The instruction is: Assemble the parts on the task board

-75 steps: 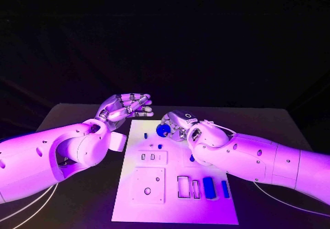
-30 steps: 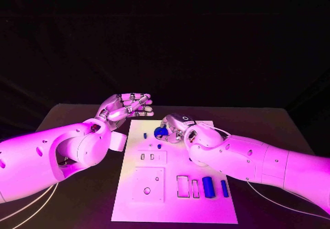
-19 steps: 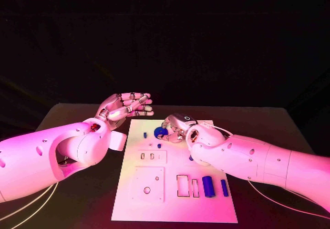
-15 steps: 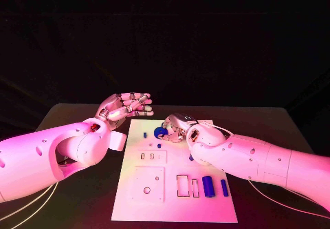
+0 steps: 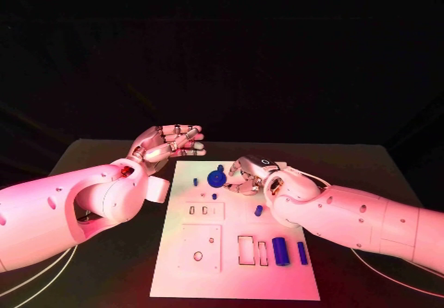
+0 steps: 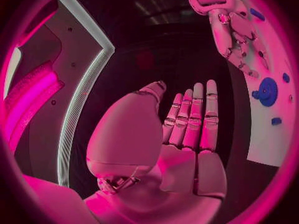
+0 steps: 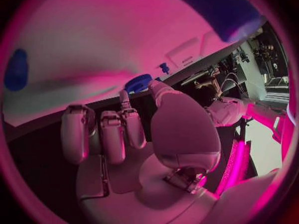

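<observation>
Right hand (image 5: 248,176), fingers loosely spread, beside blue gear (image 5: 217,178) on board (image 5: 231,282); left hand (image 5: 169,144) spread, idle. Next: likely move right hand away from gear.

Right hand (image 7: 134,149) fingers bent over white board (image 7: 93,50); fingertips beside blue round part (image 7: 138,82). Nothing gripped.

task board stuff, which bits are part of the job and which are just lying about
Job:
task board
blue gear beside right hand
two blue bars
small blue pegs

Just there:
black table
left hand, holding nothing, off the board
</observation>
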Available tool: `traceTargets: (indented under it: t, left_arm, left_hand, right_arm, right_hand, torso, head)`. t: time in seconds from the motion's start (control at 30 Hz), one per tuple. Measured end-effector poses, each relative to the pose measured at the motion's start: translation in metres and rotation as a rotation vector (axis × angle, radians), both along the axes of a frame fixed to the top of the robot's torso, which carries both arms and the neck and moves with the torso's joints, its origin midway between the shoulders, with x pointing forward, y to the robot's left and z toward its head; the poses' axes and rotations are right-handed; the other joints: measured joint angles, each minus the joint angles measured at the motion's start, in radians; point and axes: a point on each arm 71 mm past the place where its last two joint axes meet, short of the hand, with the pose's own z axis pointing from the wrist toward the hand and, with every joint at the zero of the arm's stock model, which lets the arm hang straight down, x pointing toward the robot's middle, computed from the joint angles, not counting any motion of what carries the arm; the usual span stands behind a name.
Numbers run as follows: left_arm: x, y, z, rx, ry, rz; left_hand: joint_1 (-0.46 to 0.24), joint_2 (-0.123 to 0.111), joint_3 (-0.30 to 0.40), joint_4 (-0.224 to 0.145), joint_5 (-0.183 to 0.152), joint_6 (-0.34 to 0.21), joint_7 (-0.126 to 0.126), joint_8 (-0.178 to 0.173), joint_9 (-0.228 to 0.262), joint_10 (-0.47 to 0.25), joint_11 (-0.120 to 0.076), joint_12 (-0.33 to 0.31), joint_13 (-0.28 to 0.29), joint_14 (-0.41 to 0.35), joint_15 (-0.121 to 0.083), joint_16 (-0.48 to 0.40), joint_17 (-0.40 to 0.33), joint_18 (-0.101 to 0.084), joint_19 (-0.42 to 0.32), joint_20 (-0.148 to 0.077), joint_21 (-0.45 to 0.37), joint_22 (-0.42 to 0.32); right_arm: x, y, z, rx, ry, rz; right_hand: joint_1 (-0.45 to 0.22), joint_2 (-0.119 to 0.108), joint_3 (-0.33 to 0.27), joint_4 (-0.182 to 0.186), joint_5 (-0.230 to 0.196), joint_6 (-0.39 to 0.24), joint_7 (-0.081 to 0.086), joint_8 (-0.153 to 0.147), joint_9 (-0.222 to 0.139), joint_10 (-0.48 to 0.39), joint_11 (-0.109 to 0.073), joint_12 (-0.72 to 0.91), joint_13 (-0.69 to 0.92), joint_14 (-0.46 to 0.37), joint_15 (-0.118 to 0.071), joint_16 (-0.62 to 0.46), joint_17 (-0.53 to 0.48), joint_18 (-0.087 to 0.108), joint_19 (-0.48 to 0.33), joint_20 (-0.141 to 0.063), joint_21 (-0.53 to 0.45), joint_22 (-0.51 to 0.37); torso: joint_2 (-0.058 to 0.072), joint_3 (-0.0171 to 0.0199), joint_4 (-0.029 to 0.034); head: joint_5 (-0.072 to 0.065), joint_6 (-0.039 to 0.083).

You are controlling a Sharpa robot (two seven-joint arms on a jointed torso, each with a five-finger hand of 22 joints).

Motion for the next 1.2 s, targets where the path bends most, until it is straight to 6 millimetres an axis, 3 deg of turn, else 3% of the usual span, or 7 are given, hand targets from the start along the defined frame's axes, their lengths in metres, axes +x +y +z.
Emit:
traceTargets:
  t: [0.2,0.5,0.7,0.93,1.2]
  left_arm:
    - [0.000,0.001,0.000,0.001,0.000,0.003]
    - [0.002,0.004,-0.001,0.004,0.001,0.012]
    - [0.003,0.004,-0.001,0.004,0.001,0.013]
    - [0.004,0.003,-0.002,0.004,0.002,0.011]
    - [0.005,0.003,-0.003,0.004,0.003,0.011]
  left_hand:
    - [0.000,0.000,0.003,-0.003,0.000,0.000,0.000,0.000,0.000,0.000,0.000,0.000,0.000,0.000,0.000,0.000,0.002,0.000,0.000,0.000,0.000,0.000]
    - [0.000,0.000,0.003,-0.003,0.000,0.000,0.000,0.000,0.000,0.000,0.000,0.000,0.000,0.000,0.000,0.000,0.002,0.000,0.000,0.000,0.000,0.000]
    - [0.000,0.000,0.003,-0.003,0.000,0.000,0.000,0.000,0.000,0.000,0.000,0.000,0.000,-0.004,-0.004,0.000,0.002,0.000,0.000,0.000,0.000,0.001]
    - [0.000,0.000,0.003,-0.003,0.000,0.000,0.000,0.000,0.000,0.000,0.000,0.000,0.000,-0.004,-0.004,0.000,0.002,0.000,0.000,0.000,0.000,0.001]
    - [0.000,0.000,0.003,-0.003,0.000,0.000,0.000,0.000,0.000,0.000,0.000,0.000,0.000,-0.004,-0.004,0.000,0.002,0.000,0.000,0.000,0.000,0.001]
  right_arm:
    - [-0.008,-0.026,0.021,0.087,-0.039,-0.007]
    - [-0.009,-0.094,0.052,0.205,-0.034,-0.067]
    - [-0.007,-0.136,0.052,0.232,0.029,-0.112]
    - [-0.005,-0.165,0.040,0.215,0.083,-0.128]
    - [-0.001,-0.169,0.024,0.192,0.121,-0.120]
  right_hand:
    - [0.033,0.003,0.011,-0.009,0.000,0.000,0.000,0.000,0.000,0.000,0.000,0.000,0.000,0.000,0.000,0.000,0.000,0.000,0.000,0.000,0.000,0.000]
    - [0.135,-0.026,0.050,-0.033,-0.008,0.004,0.004,-0.005,0.000,0.000,0.000,0.000,0.000,0.000,0.000,0.000,0.000,0.000,0.000,0.000,-0.009,0.000]
    - [0.236,-0.058,0.079,-0.089,-0.035,0.004,0.004,-0.012,-0.001,-0.002,0.002,-0.005,0.001,0.000,0.000,0.000,0.001,0.000,-0.005,0.003,-0.023,0.000]
    - [0.287,-0.085,0.096,-0.126,-0.035,-0.006,0.013,-0.025,-0.006,-0.011,0.011,-0.017,0.001,0.000,0.000,0.000,0.001,0.000,-0.010,0.005,-0.032,0.000]
    - [0.296,-0.086,0.096,-0.134,-0.035,-0.023,0.019,-0.036,-0.010,-0.015,0.014,-0.017,0.001,-0.004,0.004,0.000,0.001,0.000,-0.010,0.005,-0.033,0.000]
  torso:
    - [-0.004,0.0012,-0.0057]
    - [-0.017,0.0058,-0.0203]
    - [-0.025,0.0104,-0.0317]
    - [-0.029,0.0167,-0.0397]
    - [-0.027,0.0187,-0.0402]
  head:
    - [0.002,0.004]
    - [0.008,0.005]
    - [0.007,0.003]
    - [0.004,-0.004]
    - [-0.002,-0.008]
